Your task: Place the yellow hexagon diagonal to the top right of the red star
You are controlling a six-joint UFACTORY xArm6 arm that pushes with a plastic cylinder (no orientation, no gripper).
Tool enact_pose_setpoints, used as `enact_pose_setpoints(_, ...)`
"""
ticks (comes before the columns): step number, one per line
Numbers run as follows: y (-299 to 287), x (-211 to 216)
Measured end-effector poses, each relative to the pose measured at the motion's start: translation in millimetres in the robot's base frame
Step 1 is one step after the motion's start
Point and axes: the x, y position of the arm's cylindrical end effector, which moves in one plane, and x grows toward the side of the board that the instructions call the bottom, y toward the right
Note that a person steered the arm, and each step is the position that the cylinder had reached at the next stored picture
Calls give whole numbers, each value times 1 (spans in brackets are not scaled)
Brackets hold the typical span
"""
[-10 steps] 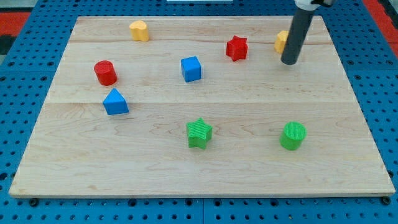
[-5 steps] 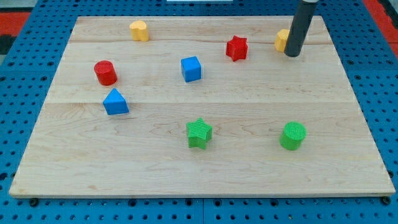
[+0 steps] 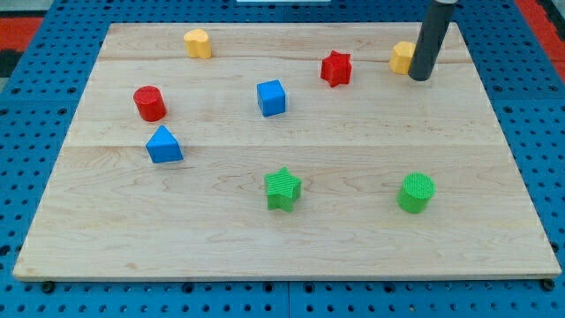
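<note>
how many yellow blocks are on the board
2: a yellow heart-like block near the view's top left, and the yellow hexagon at top right, partly hidden behind my tip.

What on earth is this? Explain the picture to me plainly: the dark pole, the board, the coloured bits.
One camera looks down at a wooden board on a blue pegboard. The dark pole is a robot arm's end: a plain rod with no jaws, holding nothing. It only pushes blocks. My tip sits just right of the yellow hexagon, partly hiding it. The red star lies to that block's left. Also there: a yellow block, red cylinder, blue cube, blue triangle, green star and green cylinder.
</note>
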Motion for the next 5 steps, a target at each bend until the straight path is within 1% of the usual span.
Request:
enact_pose_setpoints(1,0,-10)
enact_pose_setpoints(2,0,-30)
enact_pose_setpoints(3,2,-35)
enact_pose_setpoints(4,16,-26)
enact_pose_setpoints(5,-4,-18)
